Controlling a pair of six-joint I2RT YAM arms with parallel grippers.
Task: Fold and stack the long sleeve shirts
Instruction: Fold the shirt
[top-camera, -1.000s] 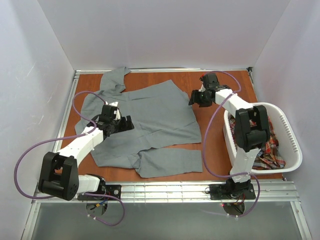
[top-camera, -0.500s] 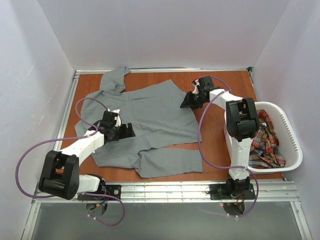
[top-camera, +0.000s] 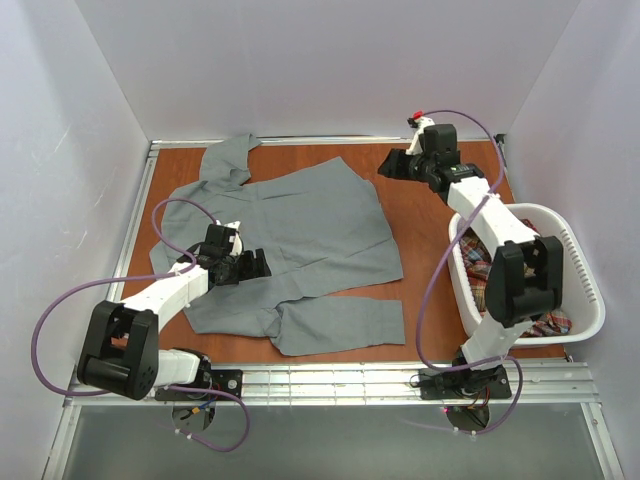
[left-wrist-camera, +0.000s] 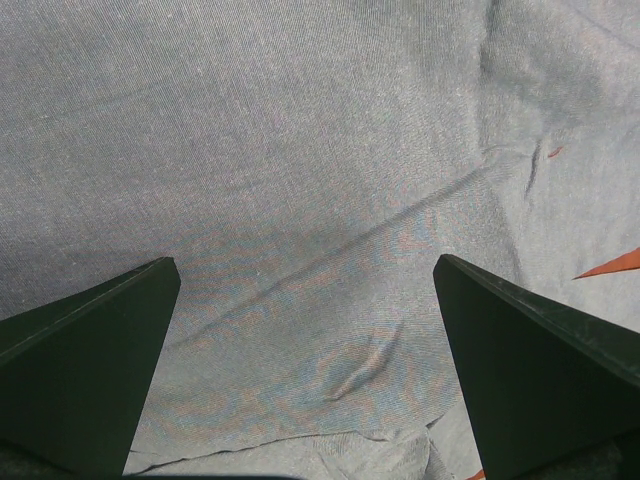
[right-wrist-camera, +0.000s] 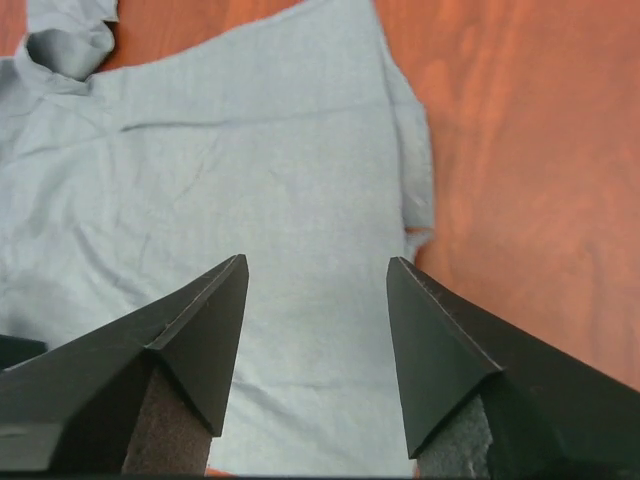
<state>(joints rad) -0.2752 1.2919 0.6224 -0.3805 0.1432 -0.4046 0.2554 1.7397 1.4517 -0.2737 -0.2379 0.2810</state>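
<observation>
**Right arm pulls back from the shirt's edge toward the far corner**

Since a moment ago the left arm has barely shifted. The left fingers (top-camera: 252, 265) hang low over the near-left part of the grey shirt (top-camera: 300, 225), spread wide, with nothing between them; the left wrist view shows only flat grey cloth with a few shallow creases under them.

That grey shirt lies spread on the orange tabletop (top-camera: 440, 225), covering its left and middle. One sleeve runs up to the far-left corner, and the other is doubled along the near edge.

Further right, the right fingers (top-camera: 391, 168) have left the shirt's far-right edge. They now sit over bare tabletop just beyond it, near the back rail. They are parted and grasp nothing; in the right wrist view the shirt's edge and a bunched sleeve lie beyond the tips.

At the right edge stands the white basket (top-camera: 588, 290), holding the plaid shirt (top-camera: 482, 272) in a heap, partly hidden behind the right arm.
</observation>
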